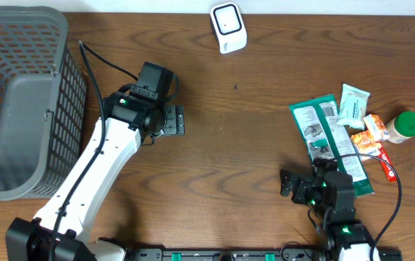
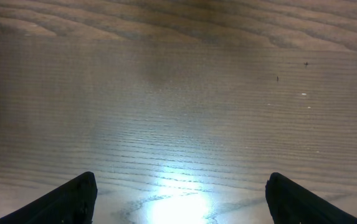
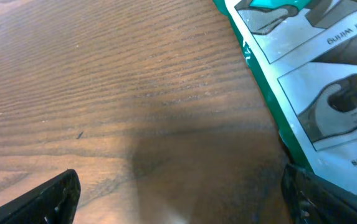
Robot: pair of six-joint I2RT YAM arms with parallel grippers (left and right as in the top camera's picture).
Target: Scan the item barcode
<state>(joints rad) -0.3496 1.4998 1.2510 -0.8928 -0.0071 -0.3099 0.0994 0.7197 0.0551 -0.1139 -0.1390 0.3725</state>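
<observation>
Right gripper [image 3: 184,208]: jaws wide apart, empty, low over bare table [image 3: 103,93]. Green package [image 3: 315,81] lies just beside its right finger, ahead-right. Sachet [image 1: 353,105], orange packets [image 1: 372,134] and green-lidded jar [image 1: 403,127] crowd beyond the package. Left gripper [image 2: 178,199]: spread, empty. Scanner [image 1: 228,27] well apart, ahead-right; basket [image 1: 19,101] to the left.

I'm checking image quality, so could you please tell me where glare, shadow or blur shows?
Left wrist: bright glare on the table between the fingers, far wood soft. Right wrist: a shadow darkens the wood beside the green package. Overhead: evenly lit, sharp.
</observation>
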